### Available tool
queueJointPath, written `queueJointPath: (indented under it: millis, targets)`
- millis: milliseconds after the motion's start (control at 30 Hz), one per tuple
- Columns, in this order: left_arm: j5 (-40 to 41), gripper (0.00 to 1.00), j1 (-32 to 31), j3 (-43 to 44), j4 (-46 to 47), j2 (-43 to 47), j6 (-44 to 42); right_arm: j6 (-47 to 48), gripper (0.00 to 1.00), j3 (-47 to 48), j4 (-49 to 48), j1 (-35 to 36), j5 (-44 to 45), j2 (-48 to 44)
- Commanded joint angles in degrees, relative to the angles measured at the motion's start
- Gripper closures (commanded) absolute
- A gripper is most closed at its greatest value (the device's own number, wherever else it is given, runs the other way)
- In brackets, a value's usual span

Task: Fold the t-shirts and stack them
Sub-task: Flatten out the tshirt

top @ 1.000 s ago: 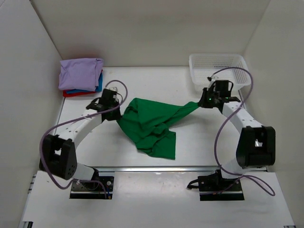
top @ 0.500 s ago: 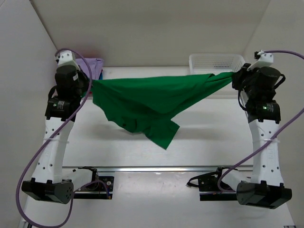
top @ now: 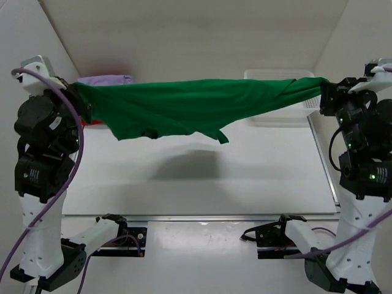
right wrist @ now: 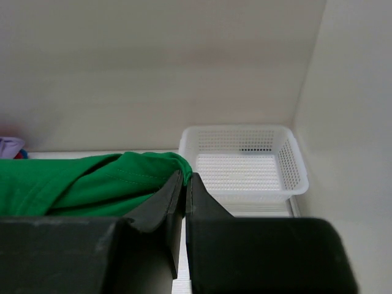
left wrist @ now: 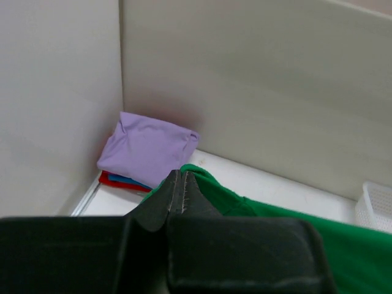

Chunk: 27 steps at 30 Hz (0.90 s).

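Note:
The bright green t-shirt [top: 190,105] hangs stretched in the air between both grippers, high above the table, its lower edge drooping in the middle. My left gripper [top: 76,90] is shut on its left end; the left wrist view shows the closed gripper [left wrist: 181,177] with green cloth [left wrist: 257,211] beside it. My right gripper [top: 323,89] is shut on the right end; the right wrist view shows the gripper [right wrist: 186,180] pinching the green cloth [right wrist: 92,180]. A folded stack with the lavender shirt [left wrist: 147,147] on top of blue and red ones [left wrist: 119,180] lies in the back left corner.
The white mesh basket [right wrist: 245,162] stands at the back right corner, partly hidden behind the shirt in the top view [top: 278,76]. White walls close the table [top: 202,177] in on the left, back and right. The shirt's shadow falls on the table's middle.
Both arms have risen and spread apart, lifting the green shirt off the table and pulling it taut into a wide band in the air.

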<state>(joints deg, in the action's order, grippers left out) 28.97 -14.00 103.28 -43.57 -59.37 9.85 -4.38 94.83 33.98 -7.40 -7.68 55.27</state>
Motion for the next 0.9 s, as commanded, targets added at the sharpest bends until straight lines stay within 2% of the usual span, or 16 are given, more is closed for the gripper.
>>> queueJointPath:
  millis: [0, 167, 267, 300, 400, 500, 533, 567, 600, 667, 700, 733, 767, 867]
  targets:
    - [9.8, 1.0, -3.6, 2.7, -0.4, 1.9, -4.6, 2.2, 1.0, 2.9, 3.0, 3.3, 1.4, -3.3]
    - [15.1, 1.0, -10.5, 8.7, 1.1, -2.6, -9.8, 0.6, 1.0, 1.2, 5.6, 6.1, -0.6, -4.1]
    - [10.2, 1.0, -9.9, 12.2, 2.2, -9.2, -12.1, -1.6, 1.0, -5.3, 3.2, 5.3, -4.6, -4.5]
    - [2.0, 1.0, -6.5, 17.8, 0.9, -20.3, -10.3, -3.3, 1.0, -14.3, 0.4, 4.9, -7.6, -4.4]
    - [-10.4, 1.0, -1.0, 26.0, -2.9, -32.4, -5.2, -4.1, 1.0, -21.6, -2.5, 6.6, -5.3, -3.9]
    - [-14.1, 1.0, 0.0, 36.1, -3.1, -51.1, -5.0, -4.2, 1.0, -30.0, -4.4, 9.5, -1.0, -2.4]
    - [-16.1, 1.0, 0.5, 36.9, -2.8, -53.7, -5.0, -4.7, 1.0, -33.2, -5.5, 9.9, -1.0, -2.3]
    - [-17.7, 0.82, 0.9, 38.0, -2.4, -58.0, -4.3, -5.3, 1.0, -36.6, -6.8, 9.8, -1.4, -1.7]
    - [-18.0, 0.72, 0.9, 39.2, -3.1, -62.7, -3.9, -6.2, 1.0, -40.3, -8.0, 10.0, -1.3, -1.4]
    - [-17.7, 0.37, 1.1, 40.7, -5.0, -67.5, -3.0, -7.0, 1.0, -44.5, -9.6, 10.7, -1.4, -1.0]
    - [-17.2, 0.32, 1.3, 42.0, -7.6, -69.3, -2.4, -7.5, 1.0, -47.4, -11.5, 11.9, -0.3, -1.0]
    - [-17.4, 0.22, 1.6, 42.0, -9.8, -70.0, -2.2, -7.9, 0.99, -48.7, -12.3, 12.6, 1.0, -1.0]
    - [-16.8, 0.18, 1.7, 41.7, -10.7, -70.4, -2.1, -8.3, 1.0, -51.1, -13.0, 13.2, 0.4, -0.3]
    - [-18.3, 0.19, 2.4, 37.2, -16.4, -66.3, -0.9, -9.1, 1.0, -54.9, -14.8, 13.8, -0.4, 0.2]
